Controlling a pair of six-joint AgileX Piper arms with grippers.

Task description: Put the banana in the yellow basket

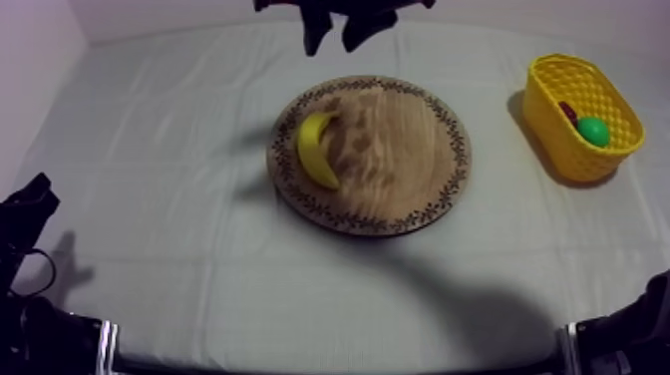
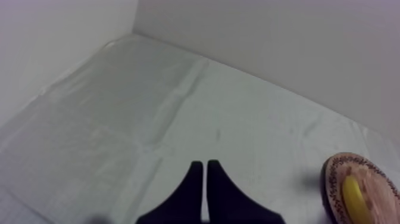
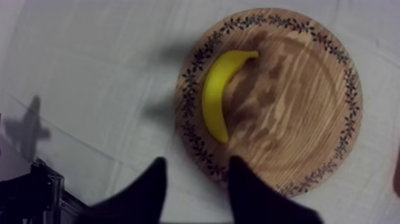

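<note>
A yellow banana (image 1: 317,150) lies curved on the left part of the round wooden board (image 1: 404,150) in the middle of the table. My right gripper (image 1: 339,35) hangs above the board's far edge, open. Looking down from it, the banana (image 3: 215,95) and board (image 3: 297,101) lie below the parted fingers of the right gripper (image 3: 197,162), which hold nothing. My left gripper (image 1: 30,204) rests low at the table's left side. Its fingers lie together as a narrow wedge (image 2: 205,170), and the board (image 2: 381,184) and banana (image 2: 354,196) sit far off beside it.
The yellow basket (image 1: 558,130) stands at the far right of the table, with a green fruit (image 1: 593,130) and a small red fruit (image 1: 568,110) inside. Open cloth lies between board and basket. A wall runs along the table's back edge.
</note>
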